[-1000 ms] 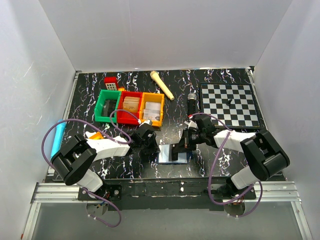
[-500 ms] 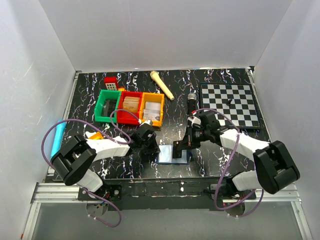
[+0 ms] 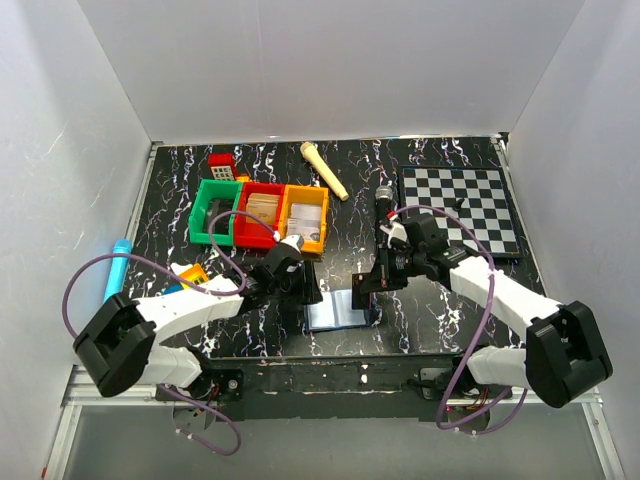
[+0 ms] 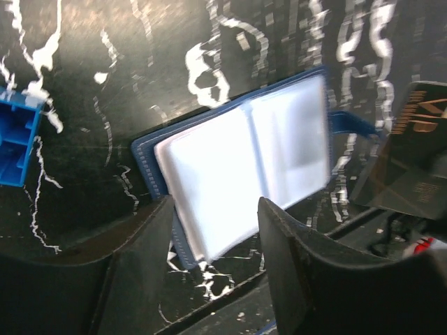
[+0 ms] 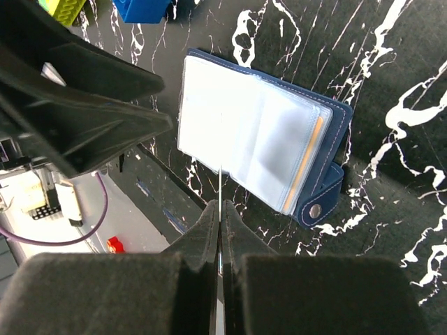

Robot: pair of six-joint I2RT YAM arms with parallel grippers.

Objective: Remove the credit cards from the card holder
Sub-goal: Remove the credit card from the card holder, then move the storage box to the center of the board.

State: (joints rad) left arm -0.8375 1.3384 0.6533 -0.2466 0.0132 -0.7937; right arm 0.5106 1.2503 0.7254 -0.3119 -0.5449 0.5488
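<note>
Card holder lies open and flat on the black marbled table, clear sleeves up and snap tab pointing off its right side, with one gripper on either side of it. The right gripper, hanging above the holder's near-right side, has its fingers pressed together on a dark credit card that is held clear of the sleeves. The left gripper hovers over the holder's left near corner with its fingers apart and nothing gripped. An orange edge shows inside the sleeve on the tab side, so at least one card looks to be left. To finish this step well, the right arm should keep a firm pinch, carry the card sideways away from the holder and lay it on bare table rather than back on the slippery sleeves. For the orange-edged card, the left fingers would do best pressing the blue cover down while the right pulls straight along the sleeve's mouth; pulling at an angle could lift or fold the whole holder.
</note>
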